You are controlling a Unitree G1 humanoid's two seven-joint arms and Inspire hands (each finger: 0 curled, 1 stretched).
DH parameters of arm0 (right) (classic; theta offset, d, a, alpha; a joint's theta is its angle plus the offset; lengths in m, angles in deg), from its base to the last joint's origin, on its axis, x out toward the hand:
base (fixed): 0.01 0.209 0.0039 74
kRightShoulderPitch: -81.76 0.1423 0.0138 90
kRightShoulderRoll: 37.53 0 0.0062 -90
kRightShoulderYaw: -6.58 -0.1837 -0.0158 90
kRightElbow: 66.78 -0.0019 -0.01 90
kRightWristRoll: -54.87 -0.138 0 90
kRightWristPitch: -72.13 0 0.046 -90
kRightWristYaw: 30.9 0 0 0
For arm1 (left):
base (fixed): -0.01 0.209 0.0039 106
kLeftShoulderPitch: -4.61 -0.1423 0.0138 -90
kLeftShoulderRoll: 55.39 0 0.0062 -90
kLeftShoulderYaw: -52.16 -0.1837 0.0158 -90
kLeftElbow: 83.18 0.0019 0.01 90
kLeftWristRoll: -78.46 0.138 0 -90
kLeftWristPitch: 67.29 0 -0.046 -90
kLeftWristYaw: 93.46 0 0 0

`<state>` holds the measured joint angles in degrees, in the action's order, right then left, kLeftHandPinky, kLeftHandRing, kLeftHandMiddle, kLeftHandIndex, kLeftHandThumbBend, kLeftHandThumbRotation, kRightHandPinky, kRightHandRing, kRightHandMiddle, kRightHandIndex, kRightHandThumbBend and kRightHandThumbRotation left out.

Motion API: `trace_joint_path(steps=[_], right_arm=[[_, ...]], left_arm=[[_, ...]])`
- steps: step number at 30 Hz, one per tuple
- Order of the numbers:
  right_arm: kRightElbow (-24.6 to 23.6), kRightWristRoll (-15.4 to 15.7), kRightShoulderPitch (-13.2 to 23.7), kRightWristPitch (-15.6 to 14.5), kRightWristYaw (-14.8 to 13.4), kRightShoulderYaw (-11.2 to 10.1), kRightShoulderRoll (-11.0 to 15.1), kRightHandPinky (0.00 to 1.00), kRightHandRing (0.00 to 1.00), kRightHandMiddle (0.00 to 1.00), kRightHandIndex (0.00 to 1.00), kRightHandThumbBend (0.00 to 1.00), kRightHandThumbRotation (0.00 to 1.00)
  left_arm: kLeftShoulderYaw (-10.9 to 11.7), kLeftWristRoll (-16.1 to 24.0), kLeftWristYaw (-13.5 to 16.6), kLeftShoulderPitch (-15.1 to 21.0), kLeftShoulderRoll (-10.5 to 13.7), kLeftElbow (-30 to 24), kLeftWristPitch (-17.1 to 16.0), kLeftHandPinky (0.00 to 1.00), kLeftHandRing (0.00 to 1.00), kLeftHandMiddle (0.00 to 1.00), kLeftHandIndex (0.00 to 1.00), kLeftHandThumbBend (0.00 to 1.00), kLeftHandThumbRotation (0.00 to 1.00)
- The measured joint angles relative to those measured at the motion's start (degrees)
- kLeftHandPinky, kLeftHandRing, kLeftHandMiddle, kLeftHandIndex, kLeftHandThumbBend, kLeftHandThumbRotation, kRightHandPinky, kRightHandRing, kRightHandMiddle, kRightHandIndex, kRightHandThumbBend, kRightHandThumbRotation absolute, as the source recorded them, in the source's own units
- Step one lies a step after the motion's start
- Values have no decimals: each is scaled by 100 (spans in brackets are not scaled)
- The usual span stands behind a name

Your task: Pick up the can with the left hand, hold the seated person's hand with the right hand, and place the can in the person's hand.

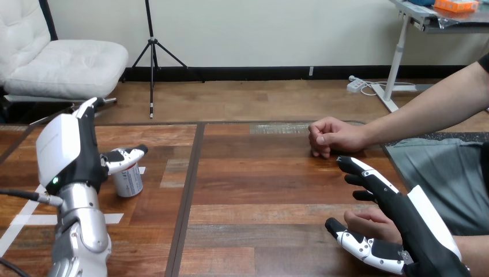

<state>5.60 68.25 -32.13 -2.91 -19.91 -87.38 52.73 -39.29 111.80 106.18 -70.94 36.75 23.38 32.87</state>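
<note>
A silver can point(128, 181) stands upright on the left part of the wooden table. My left hand point(63, 151) is raised just left of it, open, its fingers pointing forward and its thumb point(124, 158) stretched across the can's top edge. My right hand point(424, 226) lies at the lower right with straight fingers and its thumb spread wide. The person's hand point(376, 223) sits in the gap between that thumb and the fingers, partly hidden under my palm. The person's other hand point(331, 137) rests as a loose fist on the table farther back.
White tape strips point(34, 220) mark the table at the lower left, near the can. A dark seam point(187, 196) runs from front to back between the table's two halves. The person's forearm point(427, 112) reaches in from the right edge.
</note>
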Motion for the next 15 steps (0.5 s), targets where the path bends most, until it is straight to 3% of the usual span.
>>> trace_joint_path(steps=[15], right_arm=[[0, 4, 0, 0, 0, 0, 0, 83, 89, 91, 90, 43, 10]], left_arm=[[-16, 0, -138, 123, 45, 33, 46, 65, 78, 84, 83, 80, 16]])
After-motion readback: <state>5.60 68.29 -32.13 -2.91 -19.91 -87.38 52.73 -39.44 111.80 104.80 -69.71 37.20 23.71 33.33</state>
